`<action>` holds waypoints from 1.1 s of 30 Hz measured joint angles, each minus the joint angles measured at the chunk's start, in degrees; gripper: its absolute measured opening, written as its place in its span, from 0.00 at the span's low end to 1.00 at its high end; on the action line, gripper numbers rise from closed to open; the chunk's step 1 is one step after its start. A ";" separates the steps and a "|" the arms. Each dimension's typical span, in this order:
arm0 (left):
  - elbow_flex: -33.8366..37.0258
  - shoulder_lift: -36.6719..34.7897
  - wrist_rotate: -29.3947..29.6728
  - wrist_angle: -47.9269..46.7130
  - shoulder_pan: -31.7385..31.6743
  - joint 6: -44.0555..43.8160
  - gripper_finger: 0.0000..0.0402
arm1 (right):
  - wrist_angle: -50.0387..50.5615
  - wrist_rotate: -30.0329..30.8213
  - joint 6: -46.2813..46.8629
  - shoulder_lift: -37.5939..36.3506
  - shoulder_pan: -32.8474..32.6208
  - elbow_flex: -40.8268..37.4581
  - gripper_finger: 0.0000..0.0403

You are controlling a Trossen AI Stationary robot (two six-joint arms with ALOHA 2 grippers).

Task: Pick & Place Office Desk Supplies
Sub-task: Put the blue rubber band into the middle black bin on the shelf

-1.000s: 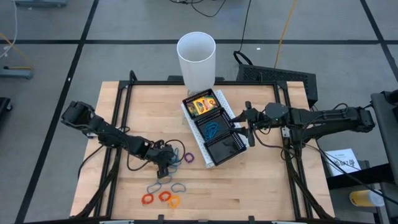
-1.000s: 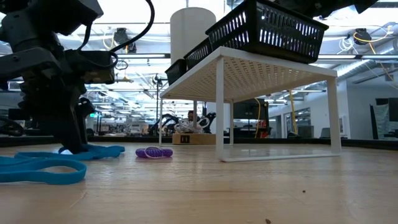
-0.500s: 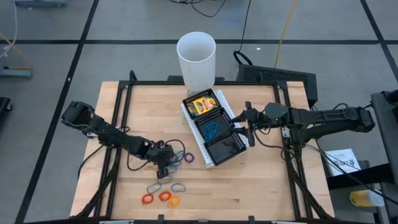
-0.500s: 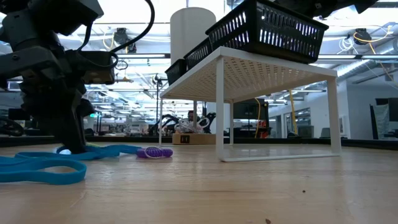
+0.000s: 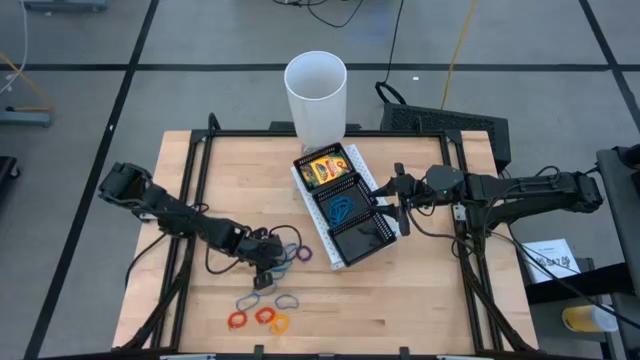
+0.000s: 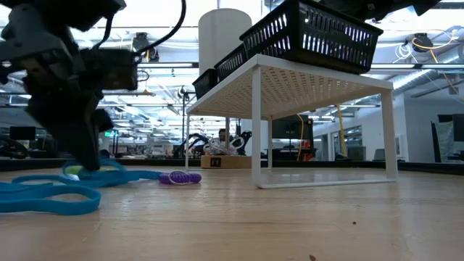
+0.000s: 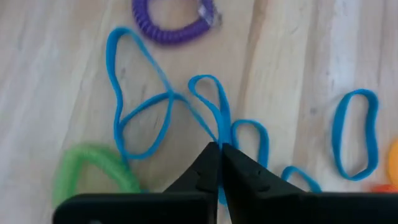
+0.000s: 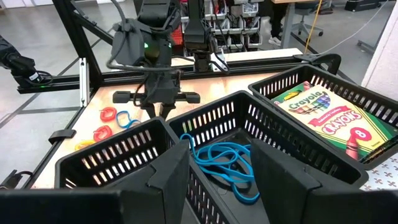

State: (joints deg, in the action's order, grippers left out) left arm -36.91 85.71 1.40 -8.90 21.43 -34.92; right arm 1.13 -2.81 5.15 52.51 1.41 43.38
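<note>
From above, your left gripper (image 5: 266, 268) sits low among the rubber bands (image 5: 290, 252), left of the black tray (image 5: 372, 196). Its wrist view shows the fingers (image 7: 208, 163) clenched on a blue band (image 7: 211, 115). Your right gripper (image 8: 214, 177) stands released at the tray.

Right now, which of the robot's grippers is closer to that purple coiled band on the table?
Left. The left gripper is right beside the purple band, pinching a blue loop; the right gripper waits beyond the black tray.
</note>
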 joint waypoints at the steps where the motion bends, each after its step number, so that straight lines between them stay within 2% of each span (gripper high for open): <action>1: -0.73 0.00 0.05 -0.68 -0.04 0.57 0.03 | 0.00 0.00 0.00 0.00 0.00 0.00 0.40; 4: -3.64 0.00 0.10 -4.43 -0.15 2.65 0.01 | 0.00 0.00 0.00 0.00 0.00 0.00 0.40; 8: -8.04 0.00 0.31 -11.74 -0.15 3.43 0.04 | 0.00 0.00 0.03 0.00 0.00 0.00 0.40; 13: -11.99 0.00 3.24 -19.22 -0.15 5.32 0.01 | 0.00 0.00 0.02 0.00 0.00 0.00 0.40; 19: -14.65 0.00 6.11 -20.18 -0.15 6.56 0.04 | 0.00 0.00 0.01 0.00 -0.01 0.00 0.40; 24: -20.56 0.00 10.61 -19.98 -0.15 14.09 0.01 | -0.02 0.00 0.02 0.00 -0.01 0.00 0.40; 29: -27.79 0.00 15.53 -20.68 -0.15 24.41 0.05 | -0.16 0.00 0.15 0.01 0.00 0.00 0.40; 33: -32.96 0.00 20.47 -22.51 -0.15 33.05 0.04 | -2.22 -0.11 0.17 0.81 0.00 0.00 0.40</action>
State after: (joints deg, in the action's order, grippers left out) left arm -69.87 85.71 21.88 -31.41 21.28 -1.86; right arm -1.09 -2.92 5.32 53.32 1.41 43.38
